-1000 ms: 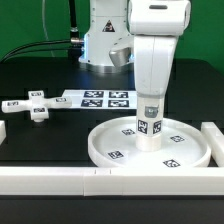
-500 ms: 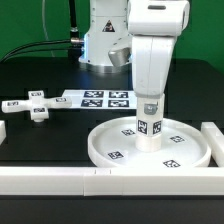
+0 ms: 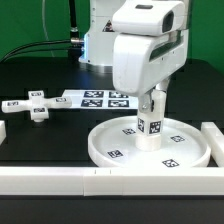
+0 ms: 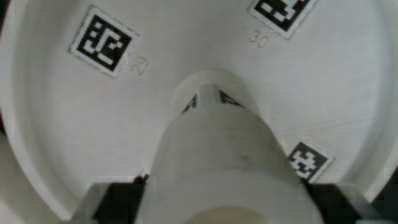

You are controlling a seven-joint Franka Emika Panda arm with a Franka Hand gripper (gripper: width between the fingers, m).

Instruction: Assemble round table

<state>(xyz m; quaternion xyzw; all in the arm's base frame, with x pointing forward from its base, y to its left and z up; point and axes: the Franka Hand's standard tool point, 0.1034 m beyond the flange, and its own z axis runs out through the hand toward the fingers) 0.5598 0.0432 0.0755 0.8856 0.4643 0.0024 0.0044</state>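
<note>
White plastic leg [image 3: 150, 128] stands upright at the centre of the rimmed round disc [image 3: 100, 150], its base on the disc floor among the square tags. Gripper [image 3: 152, 100] sits directly above, clamped on the leg's upper end. Wrist view: dark finger pads [image 4: 121, 200] lie against both sides of the leg. Cross-shaped foot [image 3: 37, 105] lies loose on the black table [image 3: 50, 140], well apart from the disc, toward the exterior view's left, near the end of the marker board [image 3: 100, 98]. White border blocks [image 3: 60, 178] run along the near edge.
</note>
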